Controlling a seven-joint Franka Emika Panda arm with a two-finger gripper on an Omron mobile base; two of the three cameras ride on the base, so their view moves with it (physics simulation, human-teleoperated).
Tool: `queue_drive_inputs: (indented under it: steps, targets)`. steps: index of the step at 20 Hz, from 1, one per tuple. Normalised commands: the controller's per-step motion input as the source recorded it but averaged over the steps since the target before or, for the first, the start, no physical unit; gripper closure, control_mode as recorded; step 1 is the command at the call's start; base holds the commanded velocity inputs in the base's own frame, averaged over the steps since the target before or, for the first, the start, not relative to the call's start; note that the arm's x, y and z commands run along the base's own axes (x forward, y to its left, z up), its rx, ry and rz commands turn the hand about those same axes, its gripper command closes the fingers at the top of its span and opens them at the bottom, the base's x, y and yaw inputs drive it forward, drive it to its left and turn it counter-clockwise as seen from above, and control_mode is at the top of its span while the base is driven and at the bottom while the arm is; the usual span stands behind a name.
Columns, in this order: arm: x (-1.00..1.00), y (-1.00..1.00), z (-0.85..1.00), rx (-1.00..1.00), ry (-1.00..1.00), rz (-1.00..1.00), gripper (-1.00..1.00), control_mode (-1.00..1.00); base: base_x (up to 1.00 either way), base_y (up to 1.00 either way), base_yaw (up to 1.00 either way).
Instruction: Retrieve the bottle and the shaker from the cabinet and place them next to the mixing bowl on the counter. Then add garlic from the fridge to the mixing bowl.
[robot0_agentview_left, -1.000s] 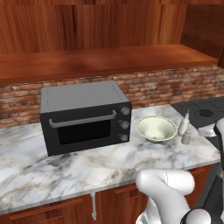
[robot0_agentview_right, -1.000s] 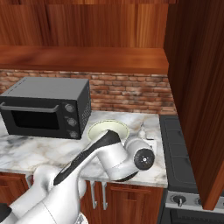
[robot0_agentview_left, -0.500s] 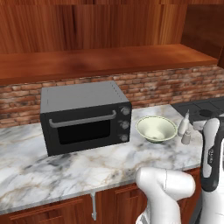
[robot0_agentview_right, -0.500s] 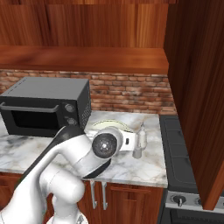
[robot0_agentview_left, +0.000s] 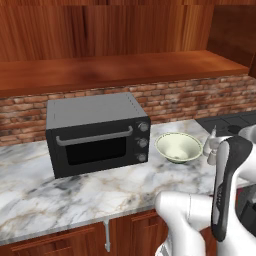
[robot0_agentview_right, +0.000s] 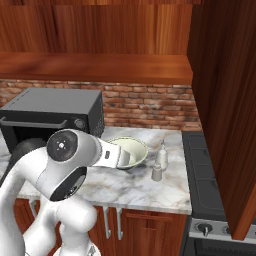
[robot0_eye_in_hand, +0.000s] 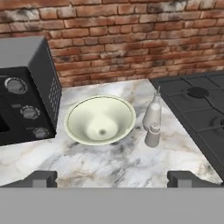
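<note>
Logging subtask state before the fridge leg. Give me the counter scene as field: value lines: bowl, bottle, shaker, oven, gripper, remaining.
mixing bowl: upright on the marble counter, looks empty, no garlic visible
bottle: upright on the counter, beside the bowl on its stove side
shaker: upright, right in front of the bottle
toaster oven: on the bowl's other side, door closed
stove: past the bottle and shaker
gripper: open, holding nothing, back from the bowl
remaining: garlic from the fridge
</note>
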Motion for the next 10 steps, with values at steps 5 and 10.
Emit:
queue_drive_inputs:
  steps: [5,10]
  targets:
    - [-0.64,0.39,0.54,0.0,0.21,-0.04,-1.0,-1.0,0.0,0.0,0.0]
    - [-0.59,0.29,0.54,0.0,0.19,-0.02,-1.0,-1.0,0.0,0.0,0.0]
